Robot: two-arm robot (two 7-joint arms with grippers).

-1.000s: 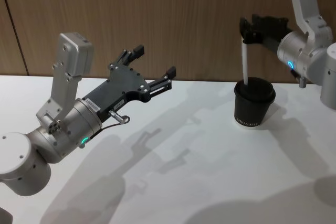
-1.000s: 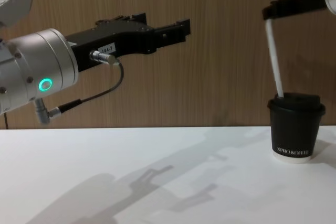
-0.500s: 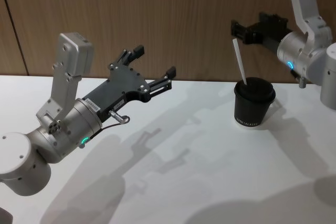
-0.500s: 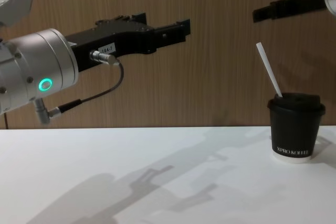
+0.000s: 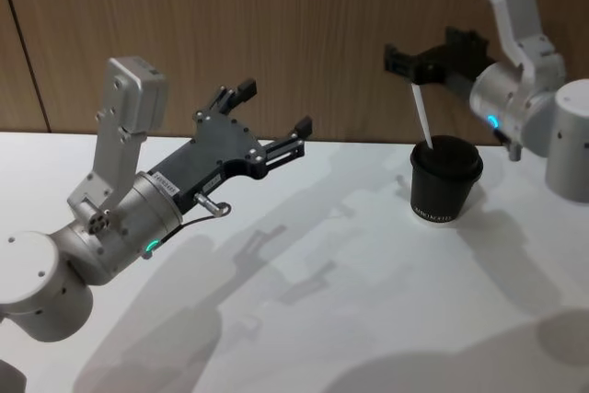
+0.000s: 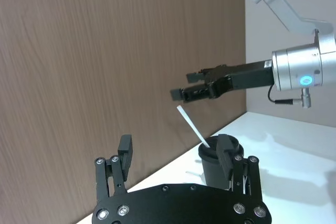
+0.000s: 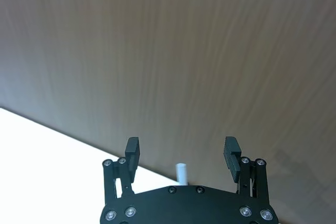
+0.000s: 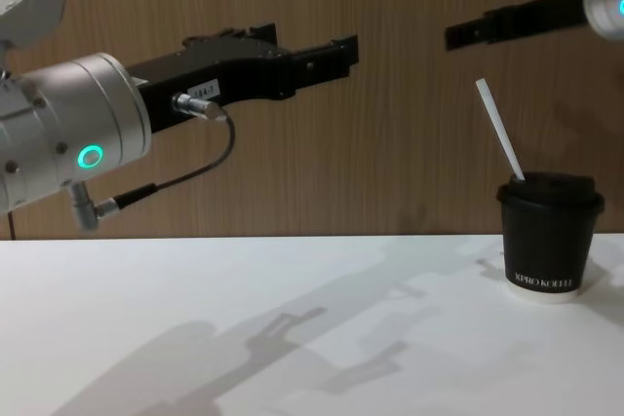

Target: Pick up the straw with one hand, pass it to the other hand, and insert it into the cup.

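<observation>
Straw (image 8: 499, 130) stood in the lidded black coffee cup (image 8: 550, 238), lower end through the lid, long axis tilted up and toward the robot's left. Cup rested on the white counter (image 5: 368, 301), on the right-hand side. Insertion judged done.

Right gripper (image 5: 398, 59) hung above the straw's upper tip, jaws apart and clamped on nothing. Seen from the right wrist view, straw tip (image 7: 181, 172) lay between and beneath the two spread jaws, apart from both. From the chest view, a clear gap separated the right gripper (image 8: 466, 35) from the tip below.

Left gripper (image 5: 273, 120), on the green-ringed wrist, hovered well apart from the cup, out over the counter's left half, jaws likewise spread and empty. From its wrist view, left gripper (image 6: 178, 153) faced cup (image 6: 212, 161) and straw (image 6: 192, 126) farther off.

Right arm plainly the nearer. Any coming move judged a retreat upward and away from the leaning tip, so as not to brush it.
</observation>
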